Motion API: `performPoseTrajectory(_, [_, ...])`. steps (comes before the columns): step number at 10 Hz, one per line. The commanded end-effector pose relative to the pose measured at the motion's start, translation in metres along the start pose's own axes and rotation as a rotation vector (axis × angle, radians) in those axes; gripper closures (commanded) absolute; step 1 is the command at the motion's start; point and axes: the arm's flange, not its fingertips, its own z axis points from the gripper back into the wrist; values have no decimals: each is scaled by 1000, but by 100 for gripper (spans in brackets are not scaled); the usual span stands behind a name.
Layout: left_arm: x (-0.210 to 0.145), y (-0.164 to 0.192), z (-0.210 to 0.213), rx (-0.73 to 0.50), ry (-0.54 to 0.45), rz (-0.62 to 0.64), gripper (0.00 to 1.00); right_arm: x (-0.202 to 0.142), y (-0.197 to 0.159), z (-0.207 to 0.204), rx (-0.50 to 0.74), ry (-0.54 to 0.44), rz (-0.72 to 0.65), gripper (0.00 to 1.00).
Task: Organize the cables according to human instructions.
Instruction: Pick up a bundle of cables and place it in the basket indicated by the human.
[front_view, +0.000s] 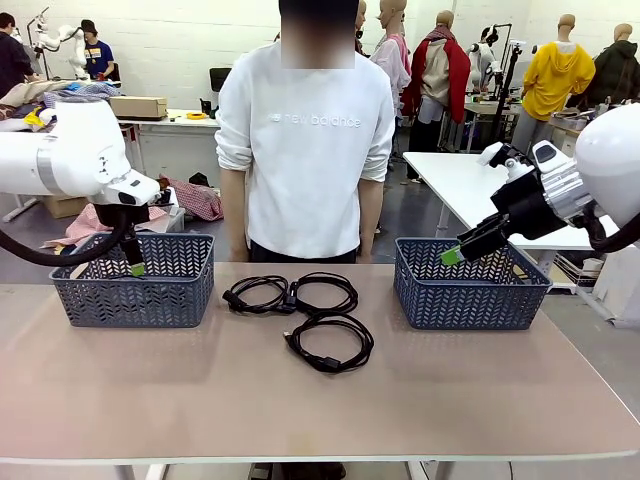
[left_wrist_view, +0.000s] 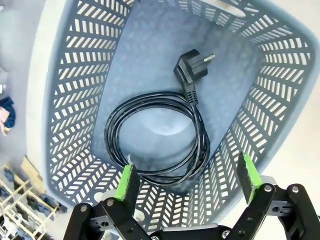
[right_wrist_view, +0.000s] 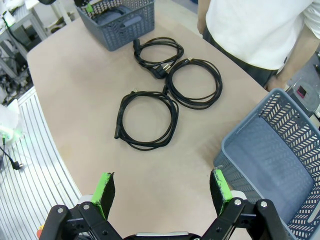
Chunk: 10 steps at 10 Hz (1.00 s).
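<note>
Loosely coiled cables (front_view: 290, 297), thin, black, plugged ends

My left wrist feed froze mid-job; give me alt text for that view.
A coiled black power cable lies flat on the floor of a grey slotted basket, its plug outside the loop. The left gripper hovers above it, open and holding nothing.

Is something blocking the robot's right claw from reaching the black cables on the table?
No, nothing visible blocks it. The right gripper hangs open beside the right basket, and only bare table lies between it and the nearest cable.
</note>
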Motion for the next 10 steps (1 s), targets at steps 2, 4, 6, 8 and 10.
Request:
performPoseTrajectory(2, [13, -19, 28, -14, -60, 8, 0, 1, -2, -1, 15, -18, 10, 0])
performPoseTrajectory(4, [18, -46, 54, -36, -120, 9, 0, 1, -2, -1, 15, -18, 10, 0])
performPoseTrajectory(6, [18, -78, 73, -81, -231, 1, 0, 1, -2, -1, 15, -18, 10, 0])
performPoseTrajectory(8, [18, -108, 82, -114, -277, -36, 0, 1, -2, -1, 15, -18, 10, 0])
performPoseTrajectory(10, [17, -148, 89, -130, -304, -87, 0, 1, -2, -1, 15, -18, 10, 0])
